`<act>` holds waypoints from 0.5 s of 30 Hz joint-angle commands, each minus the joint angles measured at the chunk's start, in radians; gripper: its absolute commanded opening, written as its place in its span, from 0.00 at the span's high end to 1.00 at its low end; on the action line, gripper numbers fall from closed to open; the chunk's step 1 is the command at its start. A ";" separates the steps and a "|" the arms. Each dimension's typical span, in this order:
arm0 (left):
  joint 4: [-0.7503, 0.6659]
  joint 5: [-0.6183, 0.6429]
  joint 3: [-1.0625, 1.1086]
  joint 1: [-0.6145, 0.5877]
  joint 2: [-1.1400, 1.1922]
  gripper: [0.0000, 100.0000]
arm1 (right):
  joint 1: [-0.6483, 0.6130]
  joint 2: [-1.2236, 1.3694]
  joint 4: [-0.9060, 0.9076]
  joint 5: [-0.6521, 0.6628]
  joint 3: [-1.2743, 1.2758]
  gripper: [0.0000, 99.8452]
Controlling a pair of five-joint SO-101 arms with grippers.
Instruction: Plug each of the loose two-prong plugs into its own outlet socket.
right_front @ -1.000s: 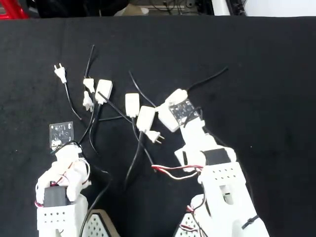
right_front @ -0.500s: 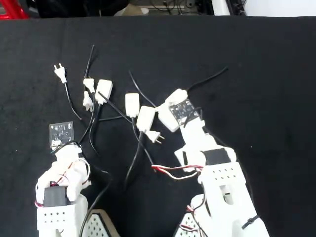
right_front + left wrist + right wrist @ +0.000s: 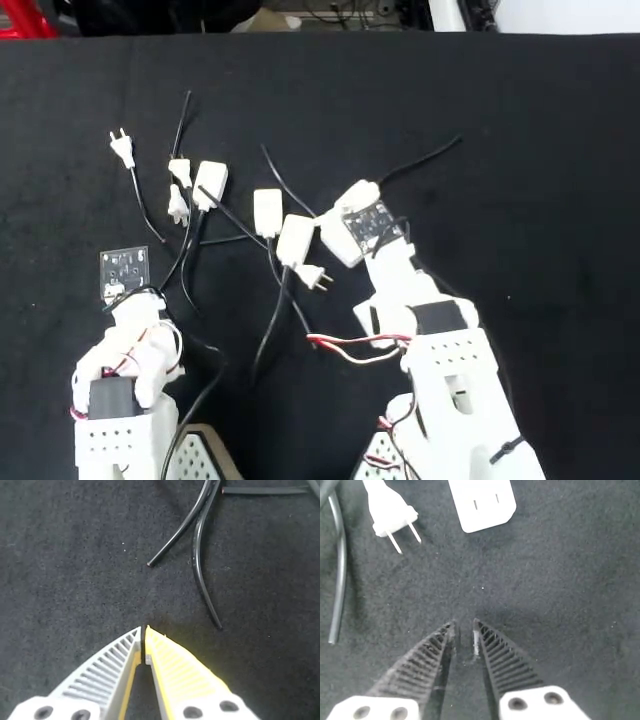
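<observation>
I read the table [image 3: 520, 120] from above, with twelve at its far edge. My right gripper [image 3: 463, 626] points down at the cloth, its fingers only a crack apart and nothing between them. My left gripper [image 3: 144, 629] has its tips pressed together, also empty, low toward seven o'clock near loose black cables [image 3: 197, 555].

The plug [image 3: 314, 277] I care about lies near the table's middle. Its long axis runs ten to four, with the prongs toward four. A socket [image 3: 482, 502] sits just beside it at about one o'clock, its two slots showing.

My right arm is clearly the nearer one. I judge it should grip across the plug's body, then swing the prongs round toward the slots.
</observation>
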 commanded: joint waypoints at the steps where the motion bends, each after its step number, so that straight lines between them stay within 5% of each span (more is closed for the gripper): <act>1: 0.003 -0.006 0.018 -0.004 -0.005 0.97 | 0.012 0.005 -0.012 0.002 -0.005 0.94; 9: 0.003 -0.006 0.018 -0.004 -0.005 0.97 | 0.002 0.010 -0.006 -0.002 -0.099 0.95; 15: 0.003 -0.006 0.018 -0.004 -0.005 0.97 | -0.120 0.067 0.018 -0.034 -0.217 0.95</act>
